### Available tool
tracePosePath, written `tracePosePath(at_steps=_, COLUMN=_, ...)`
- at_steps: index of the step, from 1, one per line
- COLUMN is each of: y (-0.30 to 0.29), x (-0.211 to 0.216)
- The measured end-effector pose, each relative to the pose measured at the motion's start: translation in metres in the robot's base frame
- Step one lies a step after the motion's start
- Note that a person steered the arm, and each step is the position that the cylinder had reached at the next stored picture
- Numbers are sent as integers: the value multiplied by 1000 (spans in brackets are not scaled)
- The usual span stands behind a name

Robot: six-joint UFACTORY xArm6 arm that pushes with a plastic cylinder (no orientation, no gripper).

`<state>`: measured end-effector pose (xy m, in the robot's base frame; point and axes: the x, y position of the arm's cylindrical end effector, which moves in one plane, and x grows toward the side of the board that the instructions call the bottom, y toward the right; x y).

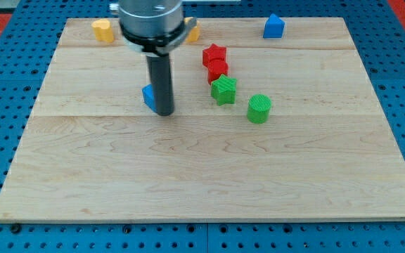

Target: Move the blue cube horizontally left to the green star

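The blue cube (148, 96) lies on the wooden board (209, 176), left of centre, mostly hidden behind my rod. My tip (164, 112) rests on the board touching the cube's right side. The green star (223, 90) lies to the view's right of the cube, about a hand's width away, just below a red block (218, 70).
A red star (214, 54) sits above the red block. A green cylinder (259, 109) lies right of the green star. A blue block (273, 27) is at the top right. Two yellow blocks, one (102, 29) and another (192, 31), lie at the top edge.
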<state>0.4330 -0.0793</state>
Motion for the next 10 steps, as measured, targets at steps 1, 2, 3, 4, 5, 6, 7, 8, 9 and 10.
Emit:
tracePosePath(at_steps=1, y=-22, x=0)
tracePosePath(at_steps=2, y=80, x=-5)
tracePosePath(at_steps=3, y=34, x=-29)
tracePosePath(at_steps=4, y=-52, x=-30)
tracePosePath(at_steps=5, y=-95, x=-31)
tracePosePath(at_steps=6, y=-93, x=-49)
tracePosePath(at_steps=7, y=-93, x=-56)
tracePosePath(at_steps=8, y=-93, x=-56)
tracePosePath(at_steps=9, y=-91, x=-57)
tracePosePath(at_steps=10, y=-90, x=-58)
